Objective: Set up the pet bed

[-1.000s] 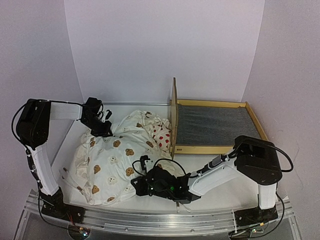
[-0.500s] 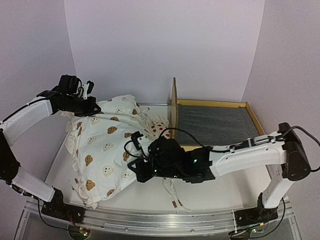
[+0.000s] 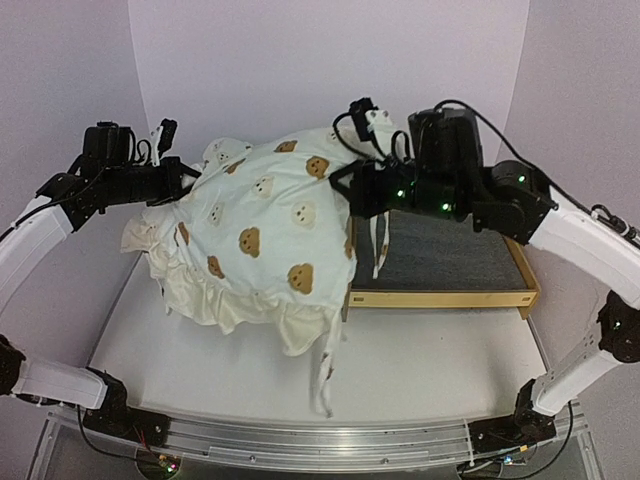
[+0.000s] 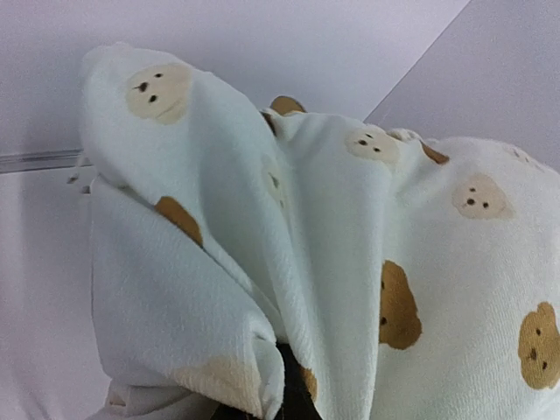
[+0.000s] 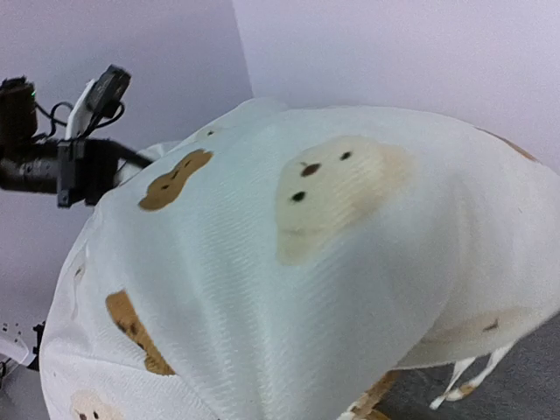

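Plywood pet bed (image 3: 440,297) lies flat (grey felt base).

White table (image 3: 430,360), plywood pet bed (image 3: 440,298) lying at its right rear

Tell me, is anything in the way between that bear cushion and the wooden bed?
Nothing visible. The grey floor of the bed looks bare where it shows. The cushion hangs in the air over the bed's left end and hides that part, so anything lying there cannot be seen.

Cushion (image 3: 265,225) hangs across pet bed (image 3: 440,298) end; rest open.
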